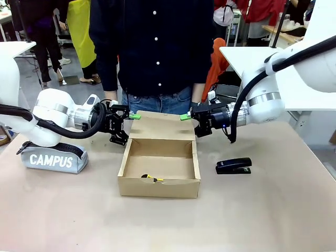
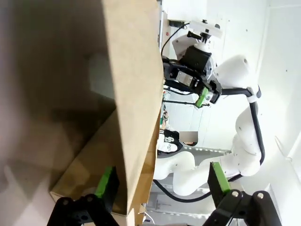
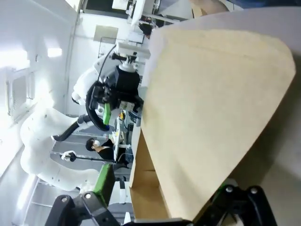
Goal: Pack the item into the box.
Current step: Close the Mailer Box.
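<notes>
The item (image 1: 152, 179) lies on the floor of the box (image 1: 159, 187), close against the near wall, so I judge the packing step done and the closing step next. The box stands open at mid-bench (image 1: 262, 220), its flap lid (image 1: 160, 127) hinged at the far wall and leaning back toward the person (image 1: 157, 52). I have the left gripper (image 1: 129, 127) at the flap's left corner and the right gripper (image 1: 191, 125) at its right corner, level with each other, so that the flap can be turned evenly about its hinge without twisting. Both grippers are open: in each wrist view the cardboard edge passes between widely parted fingers, one green pad (image 2: 106, 181) lying near the sheet and the other well apart from it; nothing is clamped. The black stapler (image 1: 233, 166) sits right of the box and the grey pencil case (image 1: 52, 157) left of it, both outside the flap's swing. Risk: uneven contact could skew the flap or shift the box.
</notes>
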You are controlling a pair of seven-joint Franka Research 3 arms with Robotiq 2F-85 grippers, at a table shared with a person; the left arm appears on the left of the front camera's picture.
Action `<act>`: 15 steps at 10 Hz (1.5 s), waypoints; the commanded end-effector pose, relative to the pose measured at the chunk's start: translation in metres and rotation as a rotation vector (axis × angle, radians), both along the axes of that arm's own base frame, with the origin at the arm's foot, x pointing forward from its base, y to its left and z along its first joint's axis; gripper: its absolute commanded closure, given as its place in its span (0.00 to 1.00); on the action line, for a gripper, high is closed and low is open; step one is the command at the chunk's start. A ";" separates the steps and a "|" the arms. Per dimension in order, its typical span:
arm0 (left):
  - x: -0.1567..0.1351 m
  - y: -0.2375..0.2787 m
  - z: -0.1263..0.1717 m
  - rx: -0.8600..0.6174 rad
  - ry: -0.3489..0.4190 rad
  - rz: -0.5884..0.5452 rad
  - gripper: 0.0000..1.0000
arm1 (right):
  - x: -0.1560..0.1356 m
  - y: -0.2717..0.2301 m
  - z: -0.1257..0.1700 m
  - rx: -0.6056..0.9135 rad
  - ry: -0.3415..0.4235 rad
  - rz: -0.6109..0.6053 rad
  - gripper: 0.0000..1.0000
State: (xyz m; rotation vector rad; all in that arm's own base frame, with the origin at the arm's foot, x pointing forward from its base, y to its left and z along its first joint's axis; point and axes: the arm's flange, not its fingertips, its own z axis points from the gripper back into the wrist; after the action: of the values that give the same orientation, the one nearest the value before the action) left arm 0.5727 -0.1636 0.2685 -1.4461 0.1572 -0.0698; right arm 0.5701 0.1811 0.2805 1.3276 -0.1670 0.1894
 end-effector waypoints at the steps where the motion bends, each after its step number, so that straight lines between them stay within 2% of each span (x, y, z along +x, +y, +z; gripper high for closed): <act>1: -0.014 0.001 0.010 -0.033 -0.056 -0.014 0.00 | -0.008 -0.002 0.002 0.039 -0.061 -0.035 0.00; 5: -0.022 -0.003 0.042 0.014 -0.189 0.047 0.00 | -0.025 -0.017 0.027 0.096 -0.154 -0.032 0.00; 7: -0.028 -0.001 0.054 -0.011 -0.221 0.049 0.00 | -0.035 -0.019 0.036 0.098 -0.200 -0.006 0.00; 11: -0.040 0.001 0.058 -0.012 -0.310 0.125 0.00 | -0.040 -0.015 0.040 0.124 -0.213 0.050 0.00; 13: -0.043 0.002 0.058 -0.018 -0.409 0.229 0.00 | -0.042 -0.014 0.040 0.152 -0.248 0.082 0.00; 15: -0.047 0.005 0.061 -0.050 -0.459 0.298 0.00 | -0.044 -0.014 0.042 0.160 -0.271 0.088 0.00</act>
State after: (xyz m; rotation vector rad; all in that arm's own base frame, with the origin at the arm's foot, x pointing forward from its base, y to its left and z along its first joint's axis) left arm 0.5392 -0.1548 0.3284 -1.4441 -0.3590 -0.1589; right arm 0.5296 0.1694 0.3237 1.4577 -0.3265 0.3980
